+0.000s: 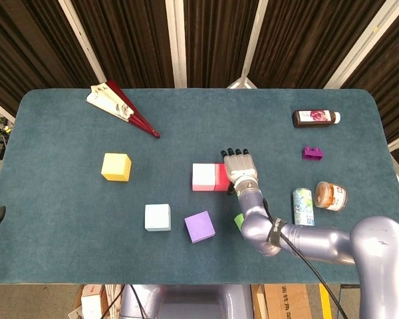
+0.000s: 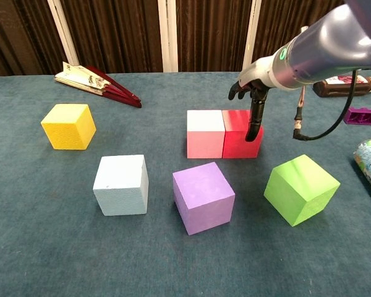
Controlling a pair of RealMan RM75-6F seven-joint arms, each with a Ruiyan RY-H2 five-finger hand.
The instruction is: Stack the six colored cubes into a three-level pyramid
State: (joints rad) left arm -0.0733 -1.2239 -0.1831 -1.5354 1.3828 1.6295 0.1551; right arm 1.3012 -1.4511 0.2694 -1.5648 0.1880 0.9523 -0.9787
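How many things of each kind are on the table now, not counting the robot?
Cubes: 6 – yellow, light blue, purple, green, pink, red
Bottle: 1 – dark bottle
Can: 1 – lying can
Jar: 1 – jar
Folded fan: 1 – fan
Small purple block: 1 – block
Total: 11

Red cube (image 2: 240, 133) (pink cube (image 2: 205, 133) adjoining)

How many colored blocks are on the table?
6. The yellow cube sits far left, the light blue cube and purple cube in front, the green cube at right, the pink cube and red cube touching mid-table. None looks hidden.
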